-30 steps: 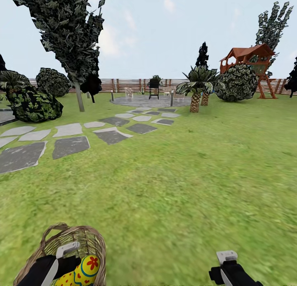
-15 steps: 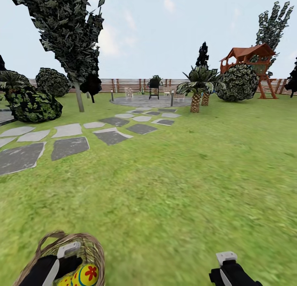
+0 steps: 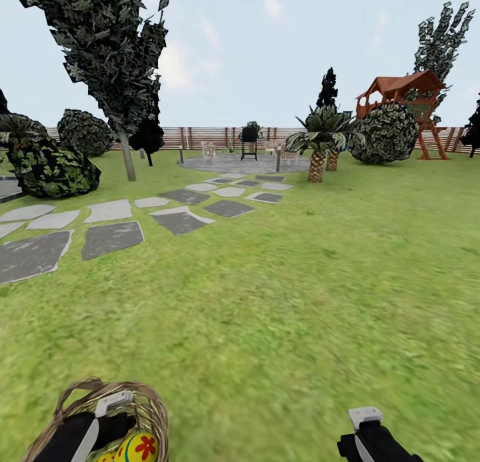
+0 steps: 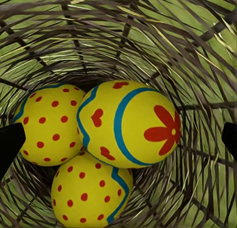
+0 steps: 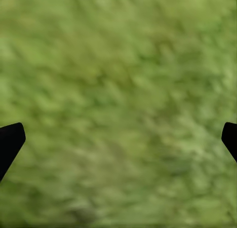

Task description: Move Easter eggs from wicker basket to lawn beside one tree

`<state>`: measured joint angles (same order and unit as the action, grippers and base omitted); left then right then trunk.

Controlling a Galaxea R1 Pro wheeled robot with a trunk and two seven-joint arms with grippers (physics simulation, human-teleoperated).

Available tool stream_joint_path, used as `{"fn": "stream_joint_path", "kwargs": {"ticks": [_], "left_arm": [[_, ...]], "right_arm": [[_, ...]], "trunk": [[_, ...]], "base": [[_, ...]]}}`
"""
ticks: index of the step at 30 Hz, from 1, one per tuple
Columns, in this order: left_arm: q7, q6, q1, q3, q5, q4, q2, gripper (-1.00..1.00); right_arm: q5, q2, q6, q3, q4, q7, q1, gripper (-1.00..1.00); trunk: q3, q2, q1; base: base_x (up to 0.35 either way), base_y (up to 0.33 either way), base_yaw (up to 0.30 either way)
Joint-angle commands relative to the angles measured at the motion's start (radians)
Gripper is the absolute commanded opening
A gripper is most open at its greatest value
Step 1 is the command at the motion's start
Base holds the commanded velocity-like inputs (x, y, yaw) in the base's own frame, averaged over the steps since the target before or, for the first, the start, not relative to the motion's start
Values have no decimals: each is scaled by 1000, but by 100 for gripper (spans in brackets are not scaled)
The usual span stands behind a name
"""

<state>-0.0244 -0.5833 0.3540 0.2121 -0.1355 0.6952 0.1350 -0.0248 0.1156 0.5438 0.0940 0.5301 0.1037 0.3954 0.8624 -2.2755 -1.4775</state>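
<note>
The wicker basket [image 3: 152, 409] stands on the lawn [image 3: 300, 282] at the bottom left of the head view. One yellow Easter egg [image 3: 137, 447] with a red flower peeks out of it. My left gripper [image 3: 100, 423] reaches into the basket's mouth. In the left wrist view three eggs lie together on the woven bottom [image 4: 197, 40]: the flower egg [image 4: 131, 124] on top, a dotted one [image 4: 47, 124] beside it and another [image 4: 89, 193] below. The left gripper [image 4: 118, 139] is open, its fingertips wide of the eggs. My right gripper [image 3: 365, 430] hangs open over bare grass [image 5: 118, 90]. The thick-trunked tree is out of view.
Grey stepping stones [image 3: 112, 239] run from the left toward a paved circle [image 3: 233, 162]. A slim-trunked dark tree [image 3: 127, 155] and bushes [image 3: 53, 172] stand at left, short palms [image 3: 317, 159] and a red-roofed playhouse [image 3: 403, 92] at the back right, before the slat fence [image 3: 200, 137].
The basket and its egg have slid lower in the head view, less of the egg showing. Both grippers keep their places in the picture; the far garden has barely shifted.
</note>
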Motion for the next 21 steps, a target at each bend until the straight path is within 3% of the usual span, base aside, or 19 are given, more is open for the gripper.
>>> {"fn": "stream_joint_path", "kwargs": {"ticks": [1, 21], "left_arm": [[-2, -6, 0, 2, -6, 1, 0, 100], [-2, -6, 0, 3, -6, 1, -3, 100]], "right_arm": [[-3, 1, 6, 7, 1, 5, 0, 100], [-3, -4, 4, 7, 0, 5, 0, 100]], "trunk": [[4, -7, -4], [67, -147, -80]], "base": [[0, 0, 0], [0, 0, 0]]}}
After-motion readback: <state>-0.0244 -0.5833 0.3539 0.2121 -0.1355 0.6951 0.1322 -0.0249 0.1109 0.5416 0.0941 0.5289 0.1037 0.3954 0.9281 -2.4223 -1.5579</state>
